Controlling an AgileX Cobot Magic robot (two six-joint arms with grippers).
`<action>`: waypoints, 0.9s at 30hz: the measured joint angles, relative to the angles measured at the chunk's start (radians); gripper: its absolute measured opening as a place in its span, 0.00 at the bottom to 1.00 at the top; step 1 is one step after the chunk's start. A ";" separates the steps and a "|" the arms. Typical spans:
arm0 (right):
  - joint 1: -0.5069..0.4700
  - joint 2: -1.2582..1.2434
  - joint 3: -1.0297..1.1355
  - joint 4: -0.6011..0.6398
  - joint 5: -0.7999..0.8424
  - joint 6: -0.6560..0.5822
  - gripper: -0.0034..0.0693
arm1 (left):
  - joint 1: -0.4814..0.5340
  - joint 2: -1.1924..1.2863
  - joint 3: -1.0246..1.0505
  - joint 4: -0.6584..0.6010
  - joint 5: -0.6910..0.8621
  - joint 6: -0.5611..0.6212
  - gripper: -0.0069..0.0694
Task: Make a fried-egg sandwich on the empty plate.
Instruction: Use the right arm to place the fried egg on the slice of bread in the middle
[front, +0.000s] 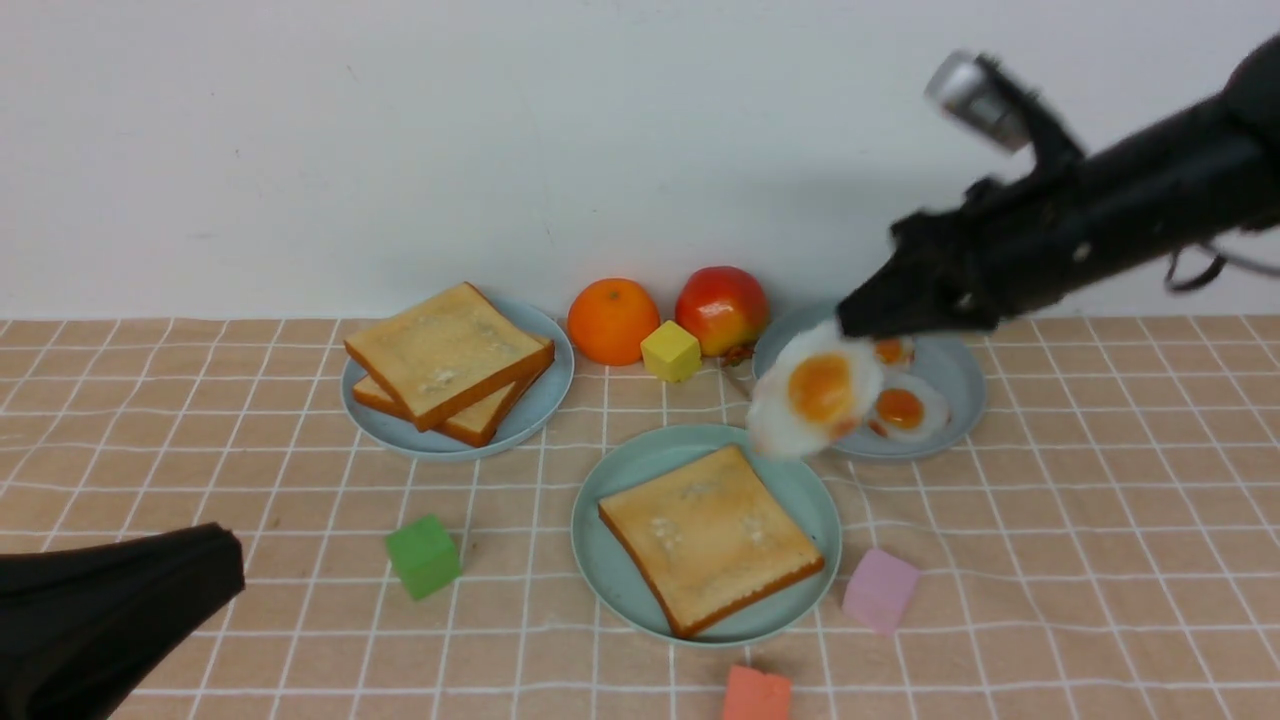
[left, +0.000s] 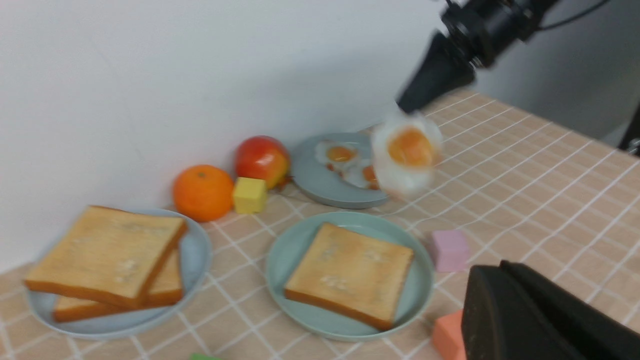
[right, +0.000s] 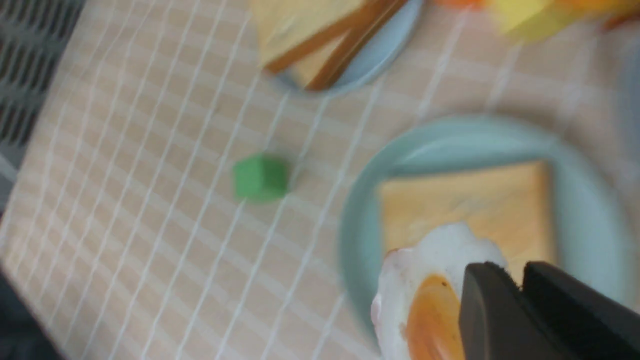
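Front view: the right fingers (front: 885, 300) pinch the edge of a fried egg (front: 818, 392), holding it in the air above the gap between a grey-blue plate (front: 955, 375) and the pale green plate (front: 620, 490). One toast slice (front: 710, 535) lies on the green plate, mid-bench (front: 1100, 560). The left fingers (front: 120, 600) sit low at the near left, closed.

Left wrist view: the egg (left: 407, 150) hangs blurred, clear of the toast.

Right wrist view: the fingers (right: 490, 315) clamp the egg's rim above the toast's edge.
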 joint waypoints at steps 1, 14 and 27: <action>0.004 0.000 0.000 0.003 0.000 -0.003 0.15 | 0.000 0.000 0.000 0.000 0.000 0.000 0.08; 0.102 0.123 0.098 0.144 -0.179 -0.058 0.15 | 0.000 0.000 0.000 0.026 0.020 0.000 0.08; 0.096 0.216 0.098 0.143 -0.259 -0.001 0.47 | 0.000 0.000 0.000 0.026 0.026 0.000 0.09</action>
